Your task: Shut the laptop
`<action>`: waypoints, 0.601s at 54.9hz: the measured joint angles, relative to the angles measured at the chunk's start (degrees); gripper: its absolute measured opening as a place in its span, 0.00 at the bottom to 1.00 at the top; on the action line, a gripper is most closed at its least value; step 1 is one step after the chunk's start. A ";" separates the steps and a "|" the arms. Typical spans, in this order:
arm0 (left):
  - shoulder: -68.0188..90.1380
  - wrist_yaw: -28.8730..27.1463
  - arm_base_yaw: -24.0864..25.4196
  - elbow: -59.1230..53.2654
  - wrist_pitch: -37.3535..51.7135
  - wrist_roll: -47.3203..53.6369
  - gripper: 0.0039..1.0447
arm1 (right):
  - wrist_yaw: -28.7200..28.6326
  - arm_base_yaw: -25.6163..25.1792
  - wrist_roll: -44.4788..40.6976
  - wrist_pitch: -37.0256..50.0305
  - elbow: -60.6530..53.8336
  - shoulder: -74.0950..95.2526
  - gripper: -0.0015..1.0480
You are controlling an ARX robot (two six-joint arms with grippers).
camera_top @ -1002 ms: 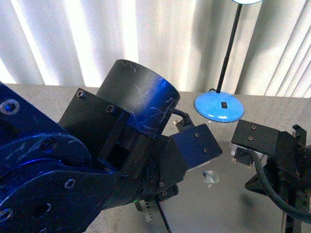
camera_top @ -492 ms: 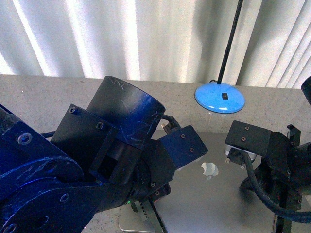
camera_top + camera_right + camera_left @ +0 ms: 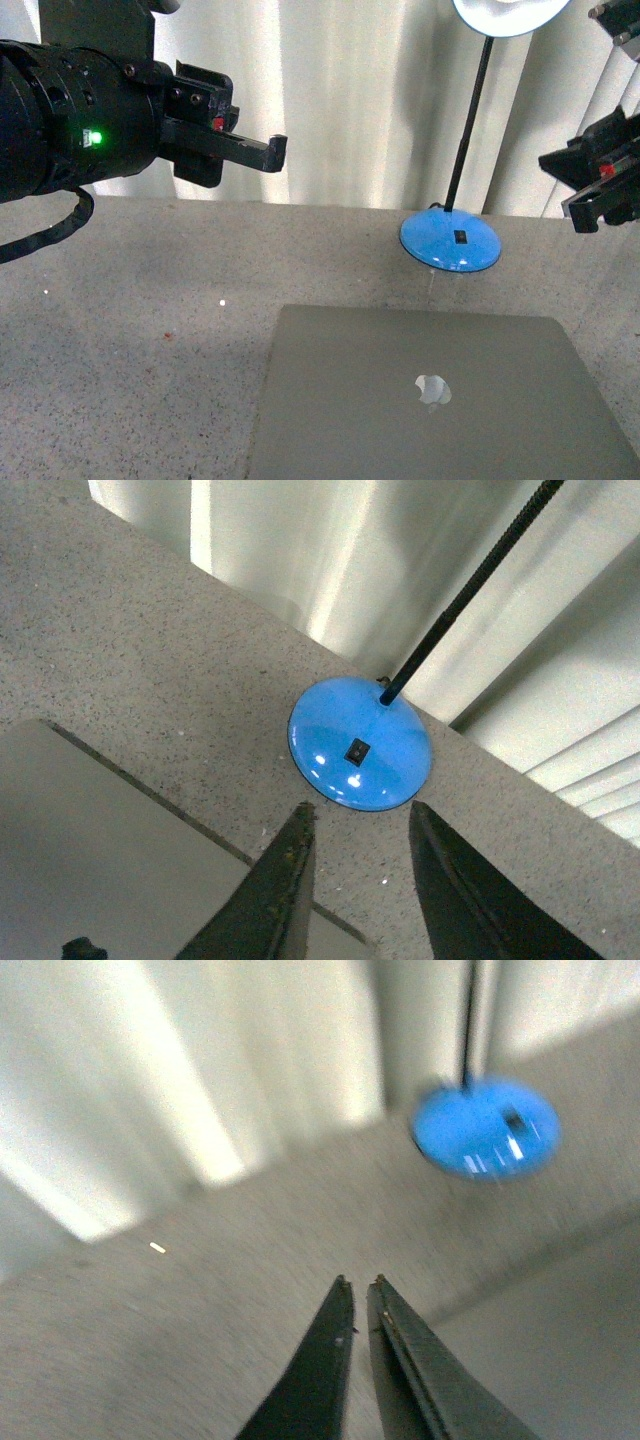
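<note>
The laptop [image 3: 440, 395] lies closed and flat on the grey speckled table [image 3: 130, 330], its plain grey lid up with the pale apple logo showing. Its lid also shows in the right wrist view [image 3: 90, 850] and in the blurred left wrist view [image 3: 560, 1350]. My left gripper [image 3: 278, 150] is shut and empty, raised high above the table at the left; its tips show in the left wrist view [image 3: 359, 1281]. My right gripper [image 3: 360, 808] is open and empty, raised at the right above the laptop's far edge; part of it shows at the right edge of the front view [image 3: 600, 170].
A desk lamp with a round blue base [image 3: 450, 242] and a black stem stands behind the laptop, close to the pale curtain [image 3: 340, 100]. The base also shows in the right wrist view [image 3: 360, 745] and the left wrist view [image 3: 487, 1130].
Both arms have lifted up and away from the laptop, the left to the upper left, the right to the upper right. The closed lid is now clear of the arms.
</note>
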 joint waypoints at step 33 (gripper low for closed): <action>-11.28 -11.69 8.31 -26.34 24.28 -8.41 0.03 | 16.37 -2.29 22.29 43.10 -30.80 -10.21 0.03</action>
